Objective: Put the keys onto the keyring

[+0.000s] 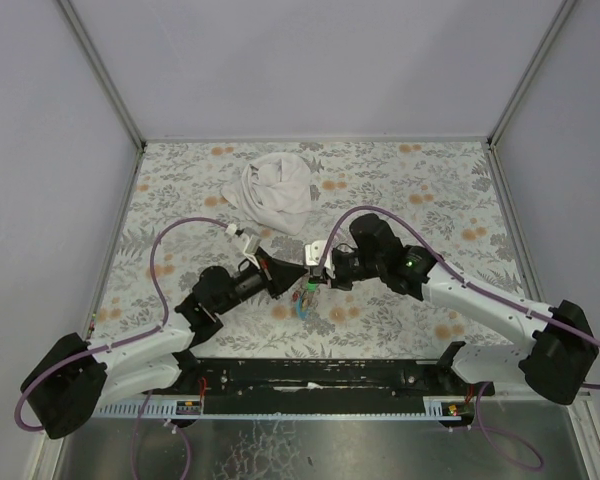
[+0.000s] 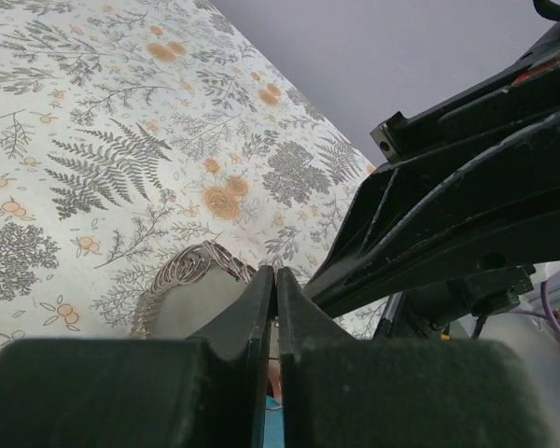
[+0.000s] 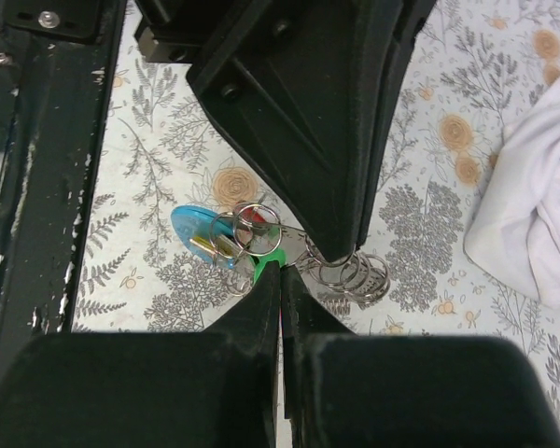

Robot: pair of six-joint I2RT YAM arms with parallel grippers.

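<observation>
Metal keyring (image 3: 215, 245) well inside table (image 1: 460, 200) edges

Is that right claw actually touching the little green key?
Touching. The right wrist view shows the right claw shut, with the green key pinched at its tips and no gap between them.

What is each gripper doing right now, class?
Left gripper: closed, tip at the thin metal rings; hold cannot be told.
Right gripper: closed on the small green-headed metal key.
</observation>
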